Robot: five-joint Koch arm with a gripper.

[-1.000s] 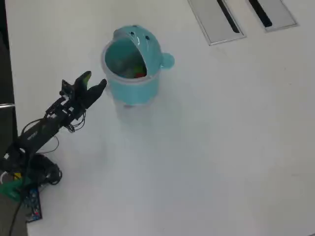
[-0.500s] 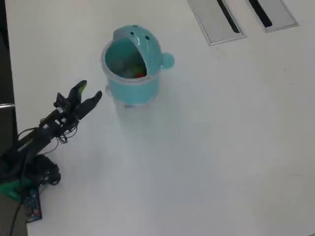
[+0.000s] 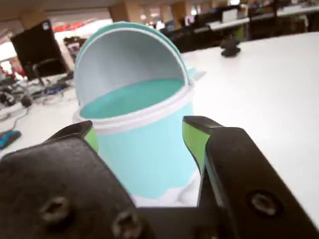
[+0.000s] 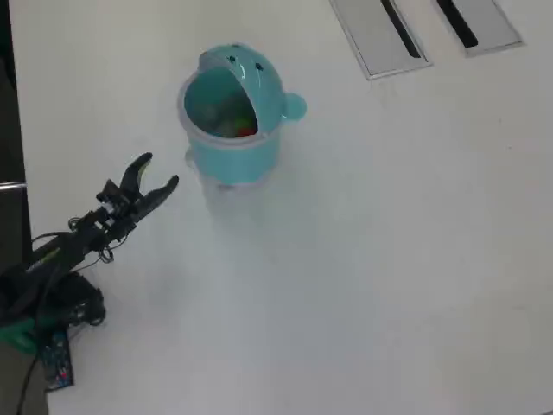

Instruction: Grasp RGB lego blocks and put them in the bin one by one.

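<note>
bin (image 4: 233, 151) contents — blurred, indistinct

Blocks (image 4: 235, 126) inside bin (image 4: 233, 156)

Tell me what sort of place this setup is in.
Probably an open office or lab: the wrist view shows a dark monitor and rows of desks behind the bin, on a white table.

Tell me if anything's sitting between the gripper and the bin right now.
Nothing visible does. In the overhead view only bare white table lies between the open, empty gripper and the bin; the wrist view shows the bin straight ahead.
</note>
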